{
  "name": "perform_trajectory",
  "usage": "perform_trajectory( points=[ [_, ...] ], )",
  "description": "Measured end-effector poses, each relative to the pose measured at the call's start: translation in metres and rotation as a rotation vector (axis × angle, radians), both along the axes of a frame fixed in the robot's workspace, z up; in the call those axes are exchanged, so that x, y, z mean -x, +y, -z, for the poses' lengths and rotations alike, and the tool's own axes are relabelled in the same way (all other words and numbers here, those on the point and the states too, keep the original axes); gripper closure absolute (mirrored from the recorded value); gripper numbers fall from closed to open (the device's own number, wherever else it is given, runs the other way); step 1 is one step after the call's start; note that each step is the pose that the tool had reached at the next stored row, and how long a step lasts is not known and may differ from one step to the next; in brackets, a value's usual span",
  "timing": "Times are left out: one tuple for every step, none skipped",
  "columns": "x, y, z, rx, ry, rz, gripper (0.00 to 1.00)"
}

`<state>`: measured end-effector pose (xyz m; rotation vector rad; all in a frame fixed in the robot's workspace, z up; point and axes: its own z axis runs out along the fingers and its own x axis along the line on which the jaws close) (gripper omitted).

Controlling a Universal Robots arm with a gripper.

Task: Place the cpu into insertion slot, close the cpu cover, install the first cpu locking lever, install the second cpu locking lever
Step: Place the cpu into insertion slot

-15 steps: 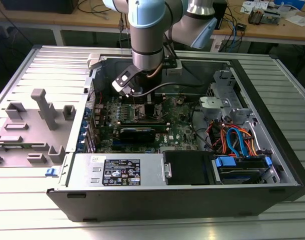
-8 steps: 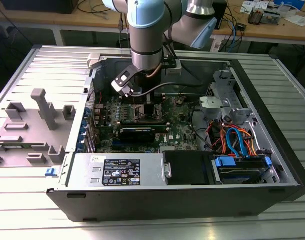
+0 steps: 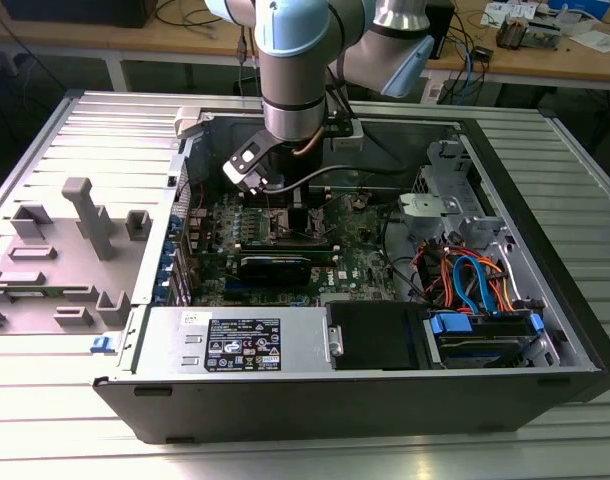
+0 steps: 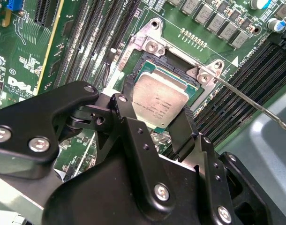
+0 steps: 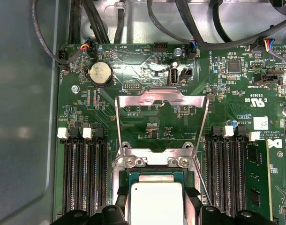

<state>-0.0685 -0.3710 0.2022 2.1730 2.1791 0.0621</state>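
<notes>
Ribbed grey metal table point(image 3: 45, 440) holds an open black computer case point(image 3: 335, 405). We see our black claw point(image 4: 155, 104) narrow, pinching the small square grey chip point(image 4: 161, 98) at the dark square socket point(image 4: 173, 70). Beyond, the thin silver cover frame point(image 5: 152, 97) lies open, so we think closing and locking are left. Wooden benches point(image 3: 565, 68) cross the exterior view's top.

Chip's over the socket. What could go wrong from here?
1. The chip lies over the socket with the gripper astride it; if skewed, it could jam instead of seating.
2. The cover is flipped open and a lever wire juts out beside the socket; the gripper might snag them.
</notes>
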Motion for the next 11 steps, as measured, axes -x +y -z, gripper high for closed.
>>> perform_trajectory(
  points=[
    [0.0,0.0,0.0,0.0,0.0,0.0,0.45],
    [0.0,0.0,0.0,0.0,0.0,0.0,0.45],
    [0.0,0.0,0.0,0.0,0.0,0.001,0.45],
    [0.0,0.0,0.0,0.0001,0.0001,0.004,0.45],
    [0.0002,0.0,0.0,0.0001,0.0,0.006,0.45],
    [0.0007,0.0,0.0003,0.0,0.0,0.007,0.45],
    [0.0012,0.0,0.0005,0.0,0.0,0.007,0.45],
    [0.0014,0.0,0.0006,0.0,0.0,0.006,0.45],
    [0.0014,0.0,0.001,0.0,0.0001,0.008,0.45],
    [0.0014,0.0,0.0013,-0.0001,-0.0001,0.01,0.45],
    [0.0014,0.0,0.0014,-0.0001,0.0,0.011,0.45]
  ],
)
